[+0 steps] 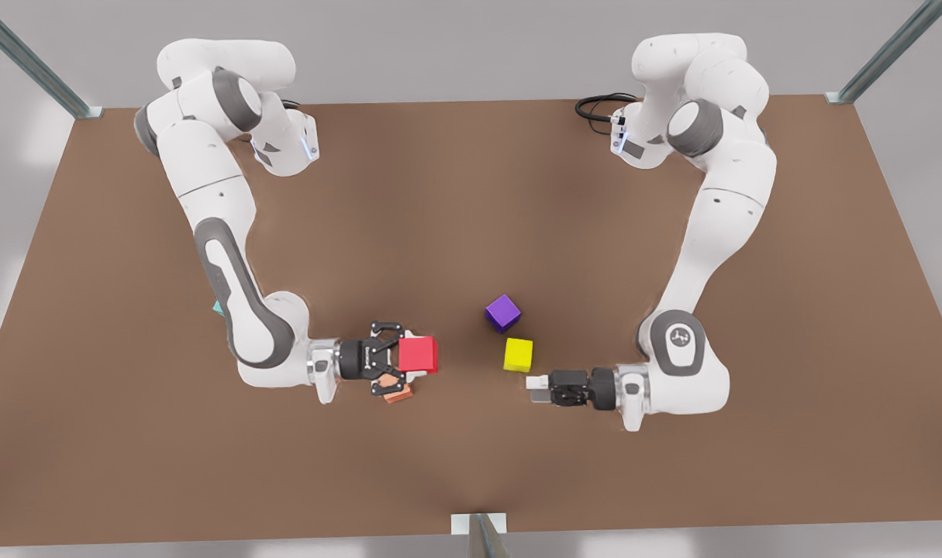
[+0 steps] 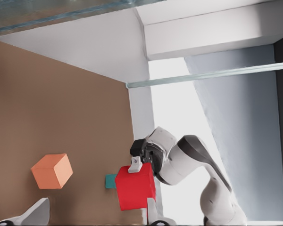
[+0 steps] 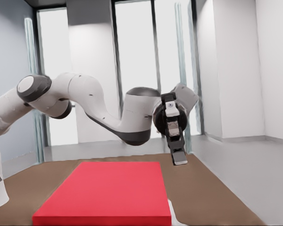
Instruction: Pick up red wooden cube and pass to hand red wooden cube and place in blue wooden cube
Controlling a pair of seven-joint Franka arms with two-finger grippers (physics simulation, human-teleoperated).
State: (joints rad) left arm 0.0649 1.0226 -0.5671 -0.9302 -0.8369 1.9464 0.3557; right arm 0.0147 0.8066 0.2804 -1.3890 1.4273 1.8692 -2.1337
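Note:
The red wooden cube is held off the table over a salmon-orange cube. My right gripper, the black skeletal hand on the arm at the front view's left, is shut on it. The red wooden cube lies large and close in the right wrist view. My left gripper, black with white fingertips, stands open and empty at the front view's right, facing the red wooden cube. The teal blue wooden cube rests on the table behind it, and only a sliver of the blue wooden cube peeks past the arm.
A purple cube and a yellow cube sit on the brown table between the two grippers. The salmon-orange cube lies under the right gripper. A metal post stands at the table's near edge.

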